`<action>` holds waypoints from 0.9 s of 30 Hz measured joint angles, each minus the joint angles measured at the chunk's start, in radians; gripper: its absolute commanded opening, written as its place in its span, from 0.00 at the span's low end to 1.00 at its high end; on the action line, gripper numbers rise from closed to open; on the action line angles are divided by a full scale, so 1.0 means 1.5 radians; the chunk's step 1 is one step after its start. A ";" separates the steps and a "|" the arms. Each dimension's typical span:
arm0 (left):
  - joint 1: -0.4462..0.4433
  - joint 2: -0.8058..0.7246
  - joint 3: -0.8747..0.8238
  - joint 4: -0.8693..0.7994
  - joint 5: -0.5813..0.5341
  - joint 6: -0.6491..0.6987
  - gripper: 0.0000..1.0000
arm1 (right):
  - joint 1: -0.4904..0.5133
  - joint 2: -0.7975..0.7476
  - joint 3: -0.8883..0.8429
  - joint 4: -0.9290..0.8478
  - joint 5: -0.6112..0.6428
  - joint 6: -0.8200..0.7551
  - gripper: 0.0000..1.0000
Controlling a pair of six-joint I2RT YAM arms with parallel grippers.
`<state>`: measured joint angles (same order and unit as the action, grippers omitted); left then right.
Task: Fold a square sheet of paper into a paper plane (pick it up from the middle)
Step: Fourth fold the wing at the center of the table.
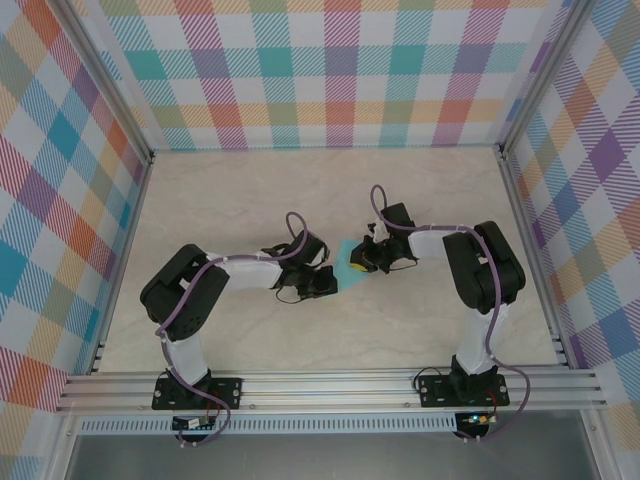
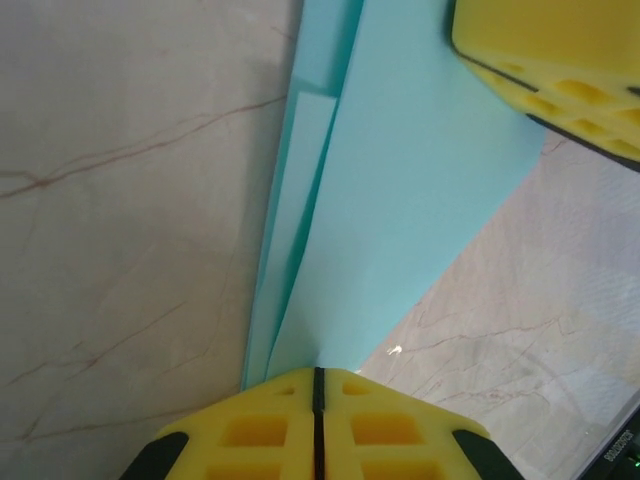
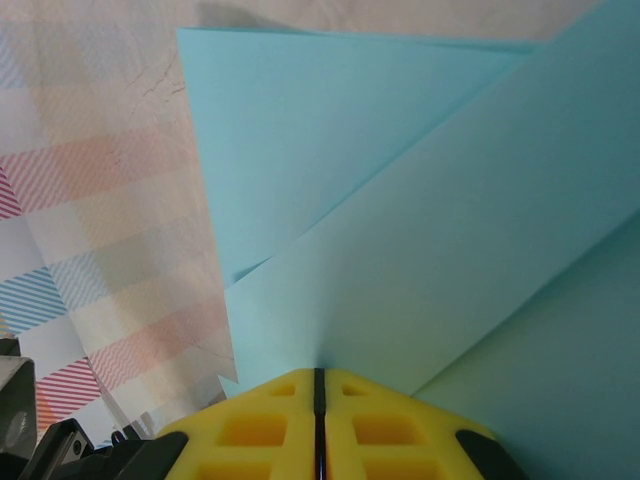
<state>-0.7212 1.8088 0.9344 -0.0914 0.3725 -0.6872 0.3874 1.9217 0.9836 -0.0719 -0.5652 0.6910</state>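
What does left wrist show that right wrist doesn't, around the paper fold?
Left wrist, not right wrist: the right gripper's fingers, yellow, at the far end of the paper, plus stacked layer edges along its left side. Right wrist, not left wrist: the checked wall beside the paper, and one wide flap overlapping another. Both: marble table, and the view's own gripper, left gripper or right gripper, shut on the paper.
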 measured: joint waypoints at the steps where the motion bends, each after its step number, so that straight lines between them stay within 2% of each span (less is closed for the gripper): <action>1: 0.000 -0.010 -0.011 -0.001 -0.003 0.000 0.09 | 0.000 0.000 0.000 0.000 0.000 0.000 0.09; 12: 0.001 -0.047 -0.054 0.004 -0.006 0.000 0.08 | 0.000 0.000 0.000 -0.001 -0.001 -0.002 0.09; 19: 0.002 -0.090 -0.053 -0.112 -0.036 0.009 0.11 | 0.000 0.001 0.016 -0.028 0.002 -0.014 0.12; 22: 0.003 -0.095 -0.020 -0.158 -0.051 0.023 0.12 | 0.001 0.001 0.029 -0.052 0.011 -0.023 0.16; 27: 0.006 -0.064 0.096 -0.194 -0.069 0.055 0.12 | 0.002 -0.010 0.051 -0.109 0.039 -0.038 0.18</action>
<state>-0.7128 1.7126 1.0790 -0.3817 0.2687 -0.6052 0.3901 1.9064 1.0603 -0.2356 -0.5068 0.6346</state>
